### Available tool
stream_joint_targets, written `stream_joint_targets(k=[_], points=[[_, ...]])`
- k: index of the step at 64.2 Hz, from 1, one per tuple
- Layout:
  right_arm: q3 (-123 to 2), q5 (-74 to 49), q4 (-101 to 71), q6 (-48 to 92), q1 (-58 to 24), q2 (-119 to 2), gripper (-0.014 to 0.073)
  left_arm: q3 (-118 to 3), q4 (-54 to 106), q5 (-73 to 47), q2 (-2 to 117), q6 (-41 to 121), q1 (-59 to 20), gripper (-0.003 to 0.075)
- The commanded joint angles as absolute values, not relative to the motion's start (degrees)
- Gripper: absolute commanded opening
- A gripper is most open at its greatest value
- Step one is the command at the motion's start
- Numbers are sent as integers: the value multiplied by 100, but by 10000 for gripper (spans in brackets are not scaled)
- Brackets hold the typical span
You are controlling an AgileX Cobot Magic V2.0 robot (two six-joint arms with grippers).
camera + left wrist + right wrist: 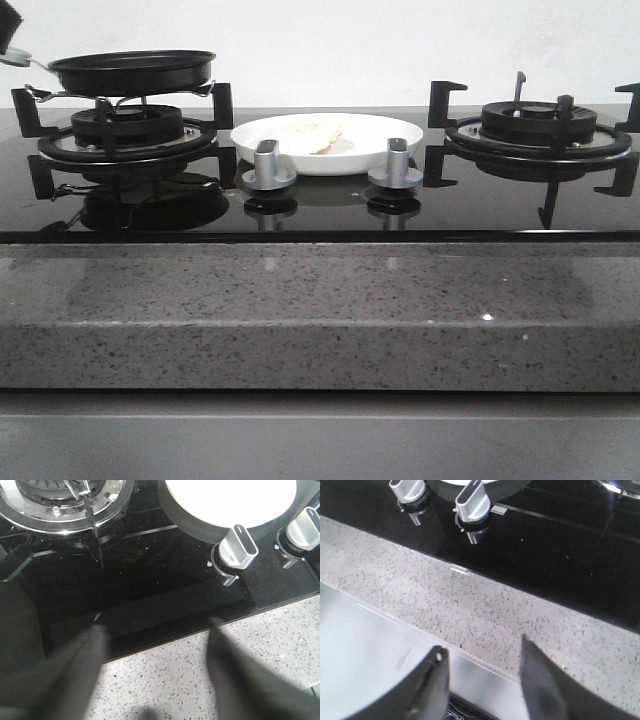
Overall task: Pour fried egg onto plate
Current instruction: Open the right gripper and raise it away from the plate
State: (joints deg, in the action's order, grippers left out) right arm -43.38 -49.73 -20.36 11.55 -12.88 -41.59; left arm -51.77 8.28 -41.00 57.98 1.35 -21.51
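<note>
On the black glass stove top [320, 215]: a white plate [380, 135] in the middle, between the two burners. On the plate, toward its left side, the fried egg [312, 133], pale and flat; yolk hard to make out. Just in front of the plate, two silver knobs [268, 165], one left, one right, close to the plate's front rim.

On the left burner [125, 135]: a black frying pan [132, 68], sitting flat on the black grate, handle going off to the left. Looks bare inside from the side, but can't see the bottom of it.

On the right: the other burner [538, 130], nothing on it.

In front of the stove: a speckled grey stone counter [320, 310].

Left gripper [157, 630]: over the front edge of the stove, near the left knob, jaws spread wide, holding nothing.

Right gripper [482, 657]: over the grey counter edge, jaws also spread apart, holding nothing
</note>
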Motion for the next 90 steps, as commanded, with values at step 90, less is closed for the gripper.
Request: stream_joint_targets(k=[90], points=[[-4424, -4889, -2099, 1204, -1276, -4100, -69, -2553, 633, -1260, 2953, 135, -806, -20]])
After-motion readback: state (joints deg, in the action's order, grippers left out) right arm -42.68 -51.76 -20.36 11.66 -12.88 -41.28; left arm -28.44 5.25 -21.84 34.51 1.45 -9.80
